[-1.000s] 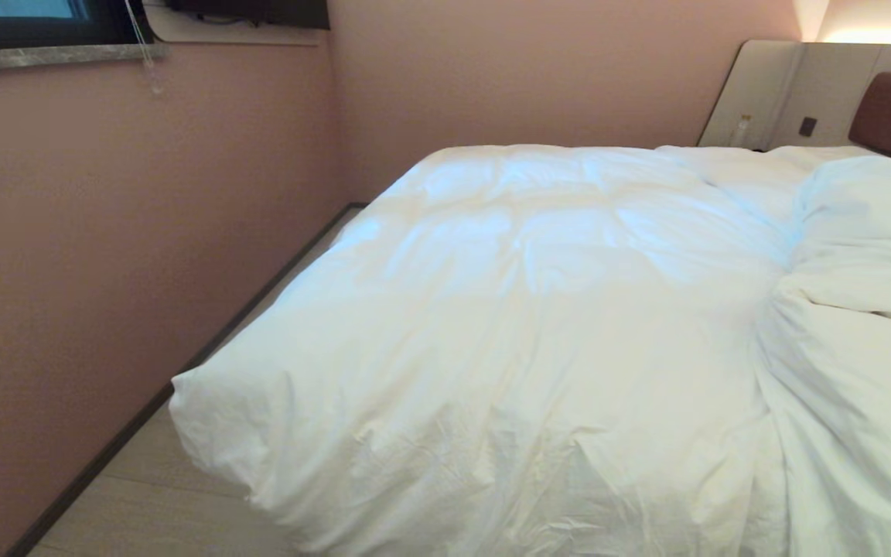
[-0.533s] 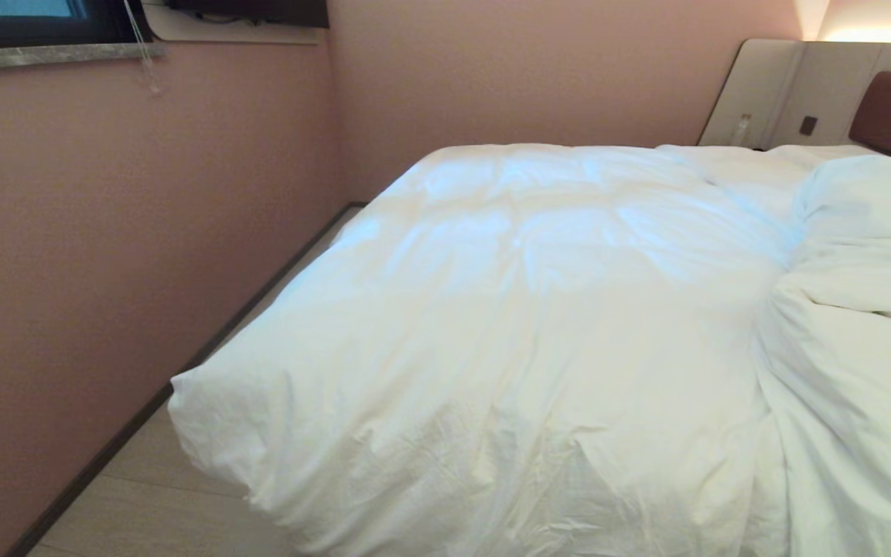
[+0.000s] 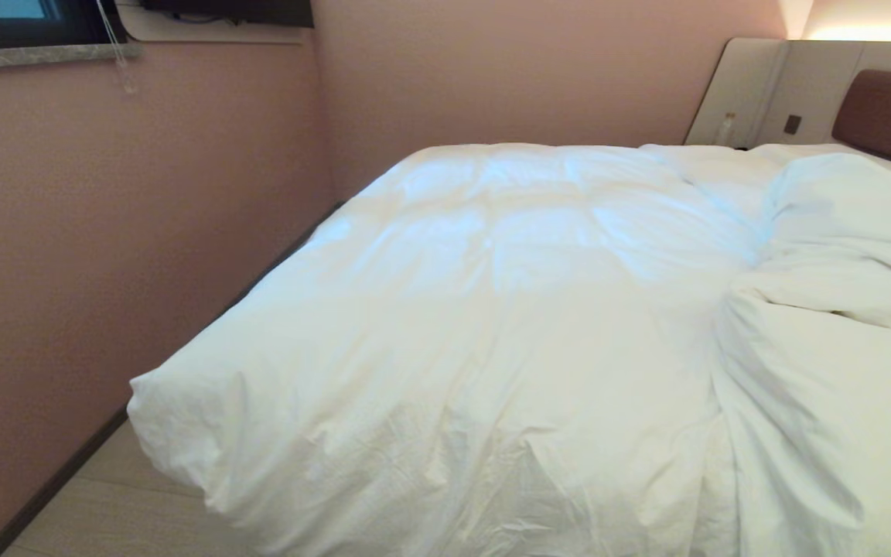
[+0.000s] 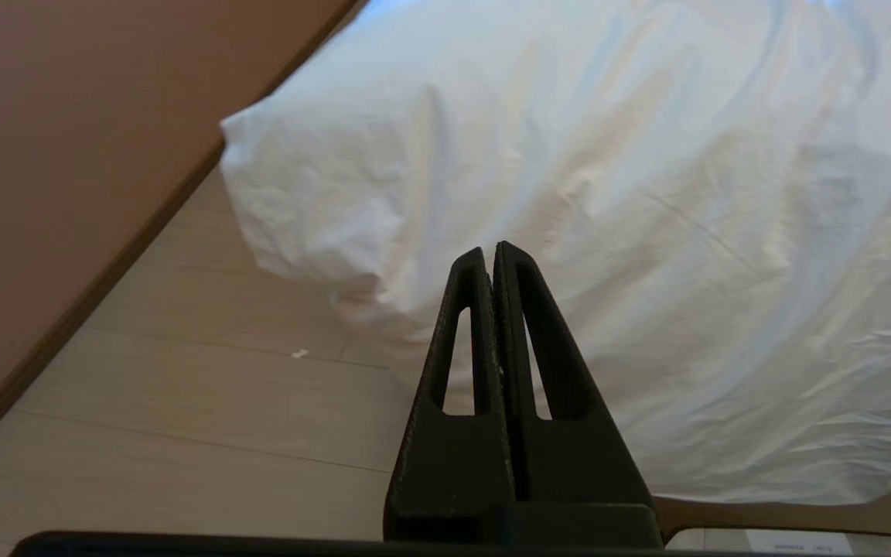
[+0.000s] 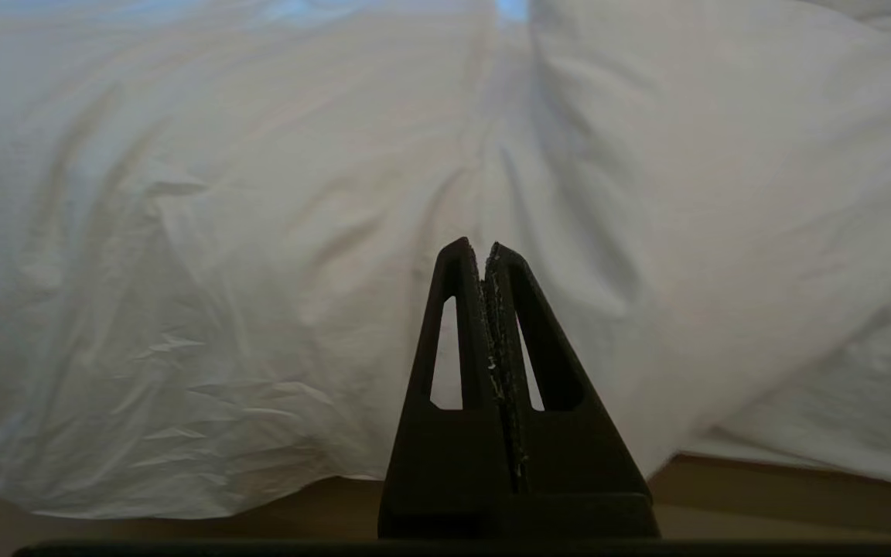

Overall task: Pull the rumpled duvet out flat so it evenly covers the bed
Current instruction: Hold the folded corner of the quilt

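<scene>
The puffy white duvet (image 3: 492,309) lies spread over most of the bed, whose brown headboard (image 3: 890,116) shows at the far right. On the right side the duvet is bunched into a thick rumpled fold (image 3: 840,325). Its near left corner (image 3: 175,418) hangs over the bed's foot. Neither arm shows in the head view. My left gripper (image 4: 489,251) is shut and empty, held low before that hanging corner (image 4: 298,193). My right gripper (image 5: 478,249) is also shut and empty, facing the duvet's draped foot edge (image 5: 260,271).
A pink wall (image 3: 105,232) runs close along the bed's left side, leaving a narrow strip of pale wood floor (image 3: 105,503). A window ledge (image 3: 35,54) sits high on that wall. The beige-tan bed base (image 5: 762,483) shows under the duvet's hem.
The whole head view has shifted left, so the camera has moved rightward along the bed's foot. The duvet itself lies as before.
</scene>
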